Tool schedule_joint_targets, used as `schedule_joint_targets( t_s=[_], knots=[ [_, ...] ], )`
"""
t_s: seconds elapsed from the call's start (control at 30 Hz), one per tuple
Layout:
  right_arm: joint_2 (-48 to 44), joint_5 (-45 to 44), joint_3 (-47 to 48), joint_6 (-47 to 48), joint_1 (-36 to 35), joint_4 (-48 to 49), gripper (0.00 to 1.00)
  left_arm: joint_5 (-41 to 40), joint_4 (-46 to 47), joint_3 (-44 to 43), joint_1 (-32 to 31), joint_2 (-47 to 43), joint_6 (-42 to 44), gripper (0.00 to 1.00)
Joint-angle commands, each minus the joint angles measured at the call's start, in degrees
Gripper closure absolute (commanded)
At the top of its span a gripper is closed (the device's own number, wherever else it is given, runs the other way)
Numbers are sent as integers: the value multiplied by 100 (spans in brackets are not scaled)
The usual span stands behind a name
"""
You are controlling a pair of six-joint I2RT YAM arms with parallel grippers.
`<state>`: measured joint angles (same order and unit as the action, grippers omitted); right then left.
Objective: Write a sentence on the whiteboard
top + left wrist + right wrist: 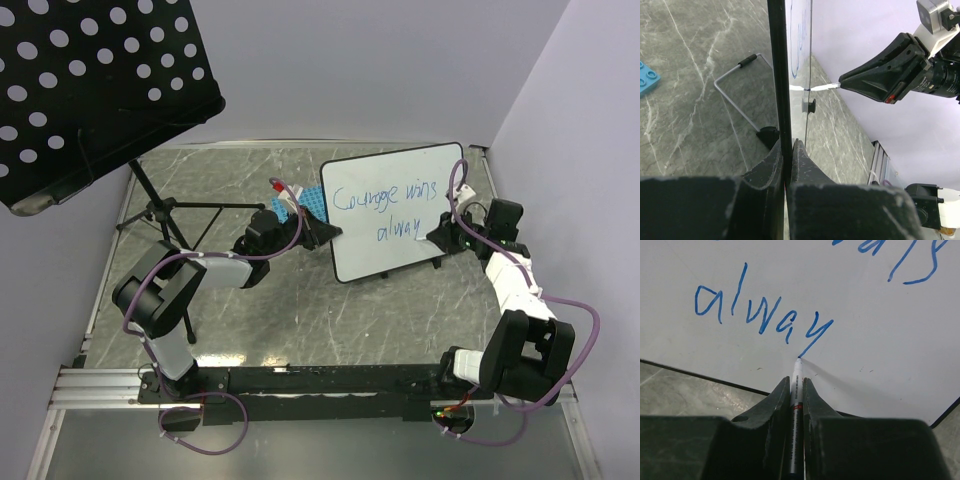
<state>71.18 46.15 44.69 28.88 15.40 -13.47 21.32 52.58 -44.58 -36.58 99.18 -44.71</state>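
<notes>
two arms met at one board here. at the far left, your black perforated music stand (pixel 95 85) hung over the corner of the grey marbled table (pixel 300 310). next came your left gripper (pixel 786 147), its fingers pressed together on the thin dark left edge of the whiteboard (pixel 405 255), pinching it. the board stood upright on the table, roughly in the middle between the two arms, with a wire prop (pixel 735 92) behind it. just beyond that claw, a blue studded block (pixel 312 203) lay on the table near the board's left side. across the white face ran the sentence (pixel 385 197) in blue marker, with "courage wins" on the upper line and "alway" beneath it, set toward the right. the marker (pixel 795 405) touched the board with its tip at the lower end of the y's tail, close above the bottom edge. furthest right, your right gripper (pixel 796 384) was clamped tight on the marker's barrel, which ran straight out between its two fingers.
</notes>
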Motion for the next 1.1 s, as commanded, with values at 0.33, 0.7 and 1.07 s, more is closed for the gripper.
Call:
schedule_joint_targets(
  t_s=[0.33,0.7,1.07],
  knots=[
    [54,183,224,-84,-476,-138,100,311,156,-60,-51,40,445,99],
    [-587,553,638,-629,-398,-200,100,302,200,2,-51,14,445,99],
    [-755,720,418,-990,252,266,100,276,227,134,-51,-83,463,99]
  ],
)
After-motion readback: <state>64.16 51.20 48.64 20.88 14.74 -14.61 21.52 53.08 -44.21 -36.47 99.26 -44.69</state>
